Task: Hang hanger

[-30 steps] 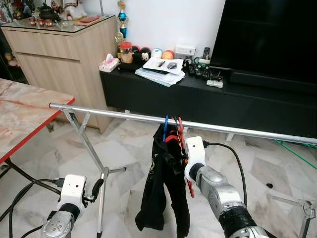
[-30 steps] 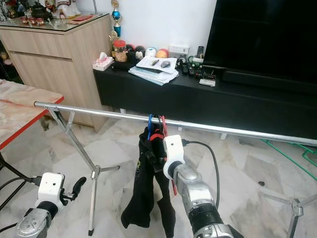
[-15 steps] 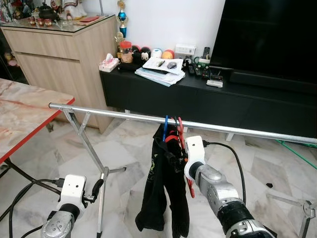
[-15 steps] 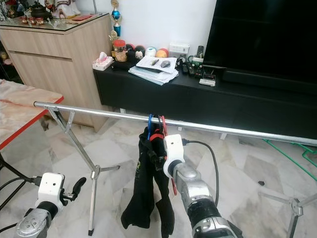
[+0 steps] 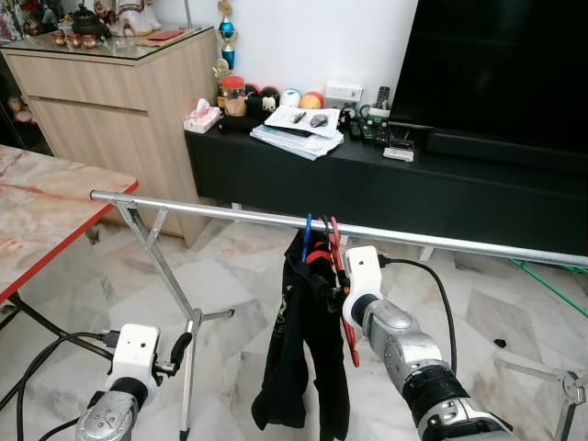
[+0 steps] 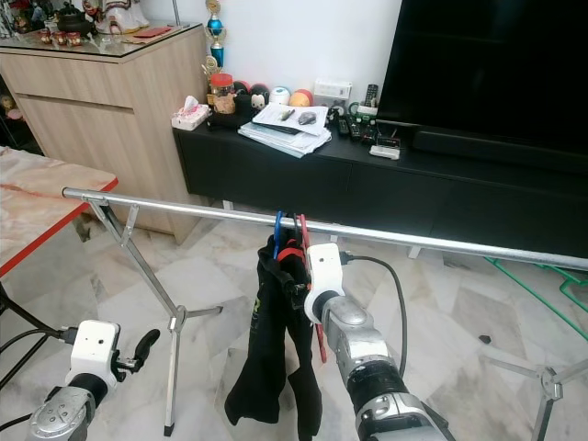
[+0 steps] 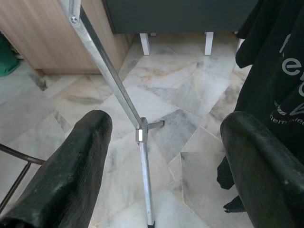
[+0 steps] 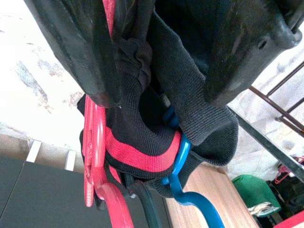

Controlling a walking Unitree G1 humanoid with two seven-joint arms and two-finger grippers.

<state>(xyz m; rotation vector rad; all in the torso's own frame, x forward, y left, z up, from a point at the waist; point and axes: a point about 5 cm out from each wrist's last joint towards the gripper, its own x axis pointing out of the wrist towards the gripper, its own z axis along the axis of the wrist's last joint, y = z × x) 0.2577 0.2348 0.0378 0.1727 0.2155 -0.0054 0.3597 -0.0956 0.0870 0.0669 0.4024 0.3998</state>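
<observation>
Our right hand (image 5: pixel 333 292) is around the black garment (image 5: pixel 303 349) at its collar, fingers open on either side of the cloth beside the red hanger (image 5: pixel 338 266). That hanger's hook is already over the metal rail (image 5: pixel 220 215), next to a blue hanger (image 5: pixel 307 227). The rail runs left to right just above this hand, so we judge drawing the hand back comes next. Our left hand (image 5: pixel 179 349) hangs low near the rack leg (image 7: pixel 118 90), fingers spread, holding nothing.

Even indoor daylight, head views sharp, no motion blur. Soft shadows on marble floor (image 5: pixel 230 276). TV screen (image 5: pixel 505 64) dark w/ faint sheen. Right wrist view: floor overexposed, near fingers (image 8: pixel 85 52) out of focus.
</observation>
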